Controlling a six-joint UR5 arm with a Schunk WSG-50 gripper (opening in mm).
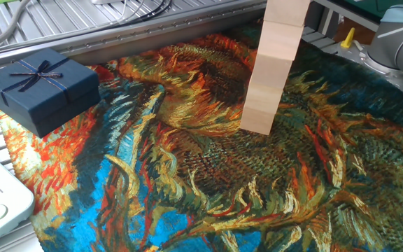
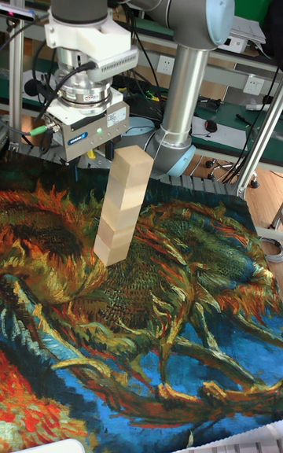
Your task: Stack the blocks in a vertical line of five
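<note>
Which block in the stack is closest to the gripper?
The top block. It sits highest in the stack, level with the gripper hanging just behind and left of it in the tall view; the other blocks are all lower, down to the cloth.

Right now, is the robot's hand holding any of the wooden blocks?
No. The hand sits just behind the top of the blocks stack, and its fingers are not around any block.
</note>
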